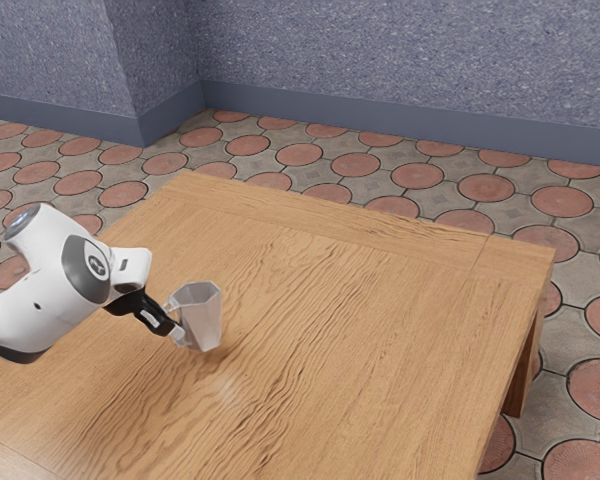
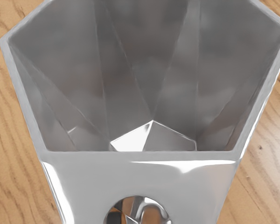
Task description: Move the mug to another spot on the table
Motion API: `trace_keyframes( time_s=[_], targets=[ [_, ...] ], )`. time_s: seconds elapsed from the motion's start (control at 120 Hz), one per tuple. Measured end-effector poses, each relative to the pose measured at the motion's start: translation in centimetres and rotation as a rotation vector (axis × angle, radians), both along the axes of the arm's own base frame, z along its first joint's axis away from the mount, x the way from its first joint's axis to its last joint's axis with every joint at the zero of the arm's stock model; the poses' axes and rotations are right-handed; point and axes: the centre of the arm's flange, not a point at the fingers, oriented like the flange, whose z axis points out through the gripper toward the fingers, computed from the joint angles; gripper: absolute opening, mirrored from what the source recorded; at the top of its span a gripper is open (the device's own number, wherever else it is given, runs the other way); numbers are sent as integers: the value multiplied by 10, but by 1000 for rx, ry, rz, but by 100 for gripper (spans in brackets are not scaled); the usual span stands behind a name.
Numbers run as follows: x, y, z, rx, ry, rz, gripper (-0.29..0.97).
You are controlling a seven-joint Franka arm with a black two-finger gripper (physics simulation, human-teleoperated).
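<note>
Close under the hand, the mug (image 2: 149, 79) shows its faceted, pale grey inside, with the handle (image 2: 137, 215) on the wall nearest the camera. From the side, the gripper (image 1: 168, 322) has its jaws closed narrowly on the mug's handle side. The mug (image 1: 202, 312) hangs tilted near the exterior view's left end of the table (image 1: 380, 300), its base seemingly just off the wood. It looks rigid, thin-walled and glossy, probably light, so it is likely to swing or slip in a pinch this far off-centre. A grip low on the handle or over the rim wall seems safest. Beyond lies open wood, with tiled floor (image 1: 450, 185) further off.
</note>
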Motion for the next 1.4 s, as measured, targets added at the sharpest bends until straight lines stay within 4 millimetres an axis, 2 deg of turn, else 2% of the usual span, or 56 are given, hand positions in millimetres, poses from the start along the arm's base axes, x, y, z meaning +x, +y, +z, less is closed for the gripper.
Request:
trace_keyframes(
  time_s=[0.342,0.55,0.767,0.875,1.058,1.217,1.308,1.4],
  targets=[
    [1,6,-11,13,-6,64,-6],
    [-1,7,-13,4,-3,81,37],
    [-22,4,-33,-9,52,93,57],
    [-27,4,-36,-14,64,102,61],
    [-29,1,-24,-52,58,125,65],
    [-51,-3,-33,-89,112,162,67],
    [-55,-12,-33,-125,138,162,67],
    [-54,-29,-30,-159,162,133,67]
  ],
)
